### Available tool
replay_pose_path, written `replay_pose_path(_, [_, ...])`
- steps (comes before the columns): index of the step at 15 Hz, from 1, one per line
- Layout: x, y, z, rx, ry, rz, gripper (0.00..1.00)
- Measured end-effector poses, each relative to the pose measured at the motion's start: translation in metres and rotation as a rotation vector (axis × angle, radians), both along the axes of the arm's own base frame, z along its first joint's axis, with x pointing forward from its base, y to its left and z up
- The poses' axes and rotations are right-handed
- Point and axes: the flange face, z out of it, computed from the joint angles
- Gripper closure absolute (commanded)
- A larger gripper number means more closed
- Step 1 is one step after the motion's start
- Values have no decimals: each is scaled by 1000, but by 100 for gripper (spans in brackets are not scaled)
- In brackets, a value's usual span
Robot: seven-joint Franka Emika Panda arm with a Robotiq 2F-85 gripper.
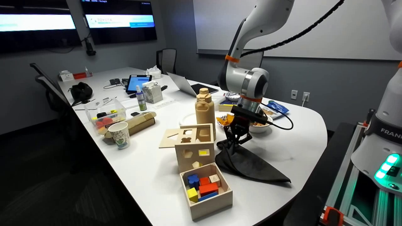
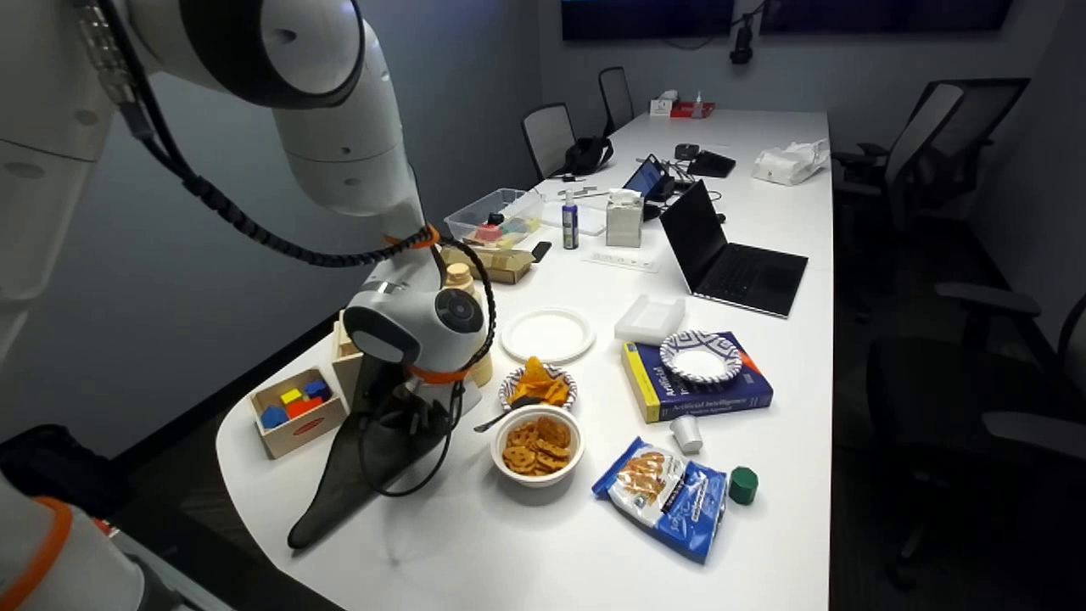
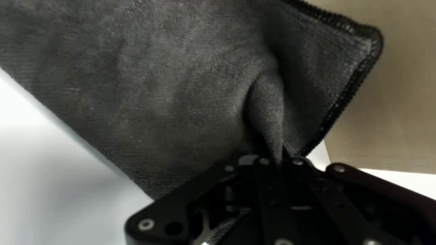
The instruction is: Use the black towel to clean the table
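Note:
The black towel (image 1: 254, 164) lies creased on the white table (image 1: 298, 147), beside the wooden boxes. Part of it spreads toward the rounded table end. My gripper (image 1: 233, 147) points down and is shut on a bunched fold of the towel. In an exterior view the towel (image 2: 352, 475) shows as a dark strip, and the arm partly hides the gripper (image 2: 416, 416). In the wrist view the towel (image 3: 163, 92) fills much of the picture, and a pinched fold runs between the fingertips (image 3: 278, 161). The fold's lower end is hidden by the fingers.
A wooden shape box (image 1: 194, 153) and an open box of blocks (image 1: 210, 204) stand close beside the towel. A tan bottle (image 1: 204, 110), a chip bowl (image 2: 539, 386), a cracker bowl (image 2: 537, 445), a snack bag (image 2: 666, 496) and a book (image 2: 696, 382) are nearby.

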Motion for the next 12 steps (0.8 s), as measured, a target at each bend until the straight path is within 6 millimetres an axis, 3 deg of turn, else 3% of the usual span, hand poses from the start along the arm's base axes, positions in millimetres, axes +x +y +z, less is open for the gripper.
replay_pose_path(3, [-30,5,-6,29,68,-19,99])
replay_pose_path(7, [-68,-5,-11,0,181,-145,99])
replay_pose_path(12, [-75,-38,-6,-88,210,-334,99])
